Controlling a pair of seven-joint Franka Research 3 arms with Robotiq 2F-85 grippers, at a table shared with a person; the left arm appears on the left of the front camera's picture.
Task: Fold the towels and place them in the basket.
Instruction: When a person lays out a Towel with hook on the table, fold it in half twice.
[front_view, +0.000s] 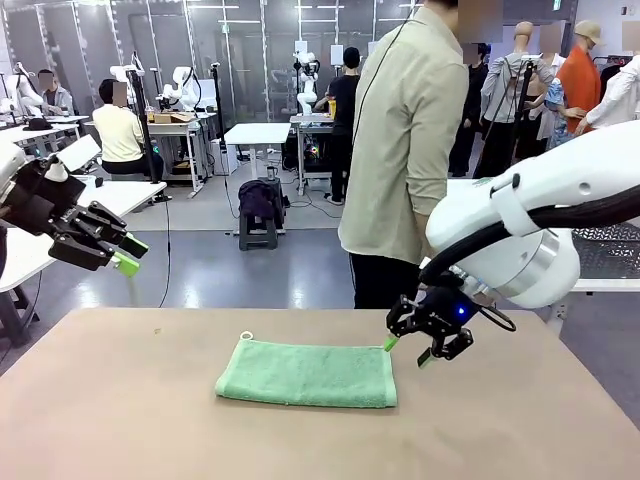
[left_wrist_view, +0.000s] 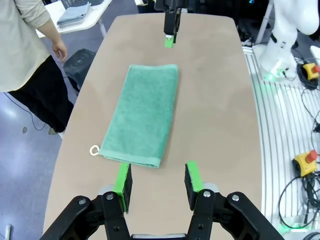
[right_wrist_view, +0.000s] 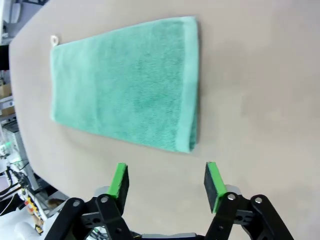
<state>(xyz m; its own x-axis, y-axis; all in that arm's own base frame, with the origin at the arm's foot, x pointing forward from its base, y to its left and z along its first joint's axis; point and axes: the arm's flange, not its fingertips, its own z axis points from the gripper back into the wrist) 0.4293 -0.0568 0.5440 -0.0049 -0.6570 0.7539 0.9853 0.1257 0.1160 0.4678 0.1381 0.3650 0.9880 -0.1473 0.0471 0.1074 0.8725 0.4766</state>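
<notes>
**Front view.** A single mint-green towel (front_view: 307, 373) lies flat on the brown worktop (front_view: 150, 420), near its middle, with its long sides running across the picture. A small white loop (front_view: 246, 336) projects from the towel's far left corner. The left hand (front_view: 130, 256) hangs in the air beyond the worktop's left edge, well apart from the towel, its green-padded fingers pointing toward the right and somewhat downward. The right hand (front_view: 407, 351) hovers just beside the towel's far right corner, fingers directed down and left; no contact with the cloth is visible. A person (front_view: 400, 150) in a pale shirt stands at the far side of the worktop.

**Left wrist view.** The left hand (left_wrist_view: 157, 175) is released: its two pads stand apart with bare worktop between them. The towel (left_wrist_view: 141, 120) extends away from the fingertips, with the loop (left_wrist_view: 94, 150) at the near corner. The right hand (left_wrist_view: 170, 30) hangs beyond the towel's far short edge.

**Right wrist view.** The right hand (right_wrist_view: 165, 175) is likewise released, grasping nothing, its pads spread over bare worktop. The towel (right_wrist_view: 125, 82) lies apart from the fingertips, and its edge toward the picture's right looks doubled. The loop (right_wrist_view: 54, 39) sits at the far corner.
</notes>
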